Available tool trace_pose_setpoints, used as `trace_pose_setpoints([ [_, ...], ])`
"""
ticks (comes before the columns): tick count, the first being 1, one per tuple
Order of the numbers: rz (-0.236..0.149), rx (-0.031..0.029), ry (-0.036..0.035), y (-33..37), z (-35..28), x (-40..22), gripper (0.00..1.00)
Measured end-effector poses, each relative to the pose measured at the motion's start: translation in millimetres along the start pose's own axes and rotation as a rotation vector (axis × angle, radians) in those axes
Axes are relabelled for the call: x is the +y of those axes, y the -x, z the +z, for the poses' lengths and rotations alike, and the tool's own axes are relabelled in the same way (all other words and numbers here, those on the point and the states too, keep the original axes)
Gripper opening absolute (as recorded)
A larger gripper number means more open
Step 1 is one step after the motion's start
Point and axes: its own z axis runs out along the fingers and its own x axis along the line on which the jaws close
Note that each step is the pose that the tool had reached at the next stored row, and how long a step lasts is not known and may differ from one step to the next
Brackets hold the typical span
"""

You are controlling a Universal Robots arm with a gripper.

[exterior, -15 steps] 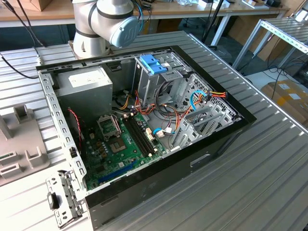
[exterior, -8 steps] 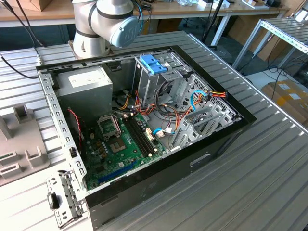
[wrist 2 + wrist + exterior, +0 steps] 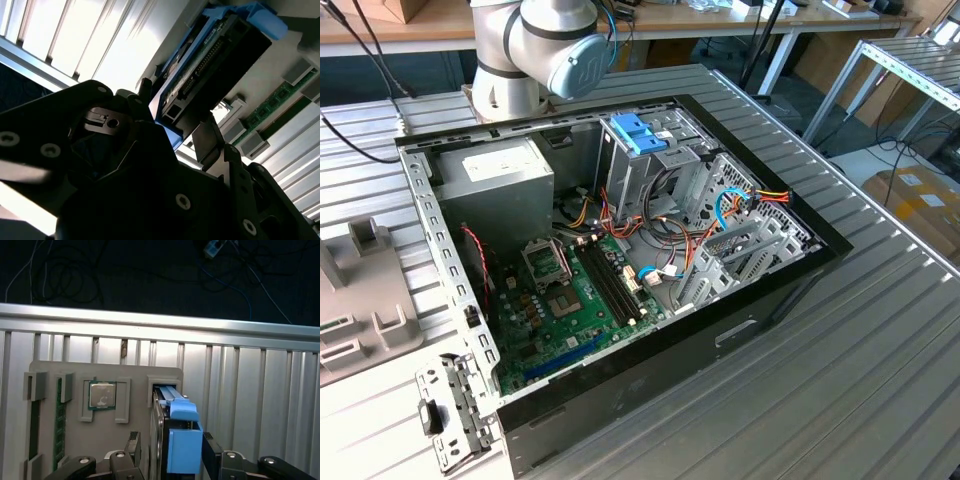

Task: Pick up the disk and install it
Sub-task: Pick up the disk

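Note:
The disk (image 3: 176, 440) is a thin grey drive with light-blue side rails. It stands on edge in a slot of the grey holder plate (image 3: 135, 385). In the second wrist view the disk (image 3: 210, 55) shows its connector edge and blue rail. My gripper (image 3: 172, 452) straddles the disk, one black finger (image 3: 134, 444) on each side. One finger lies against the blue rail, while the other has a small gap to the drive. The jaws look open around it, and the disk still rests in its slot.
The holder plate also carries a processor chip (image 3: 102, 395) and memory sticks (image 3: 60, 425). In the exterior view an open computer case (image 3: 770, 290) lies on the ribbed metal table, with a motherboard (image 3: 570, 300) and a metal drive cage with a bright-blue bracket (image 3: 638, 133). The arm's base (image 3: 535, 50) stands behind it.

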Motion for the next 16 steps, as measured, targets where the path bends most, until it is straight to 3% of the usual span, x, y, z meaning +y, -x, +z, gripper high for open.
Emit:
trace_pose_setpoints([
  [5, 0.0, 0.0001, 0.0004, 0.6, 5.3, 2.7, 0.6],
  [14, 0.0, 0.0001, 0.0002, 1.4, 5.8, 2.8, 0.6],
  [16, 0.0, 0.0001, 0.0001, 1.6, 5.8, 2.8, 0.52],
])
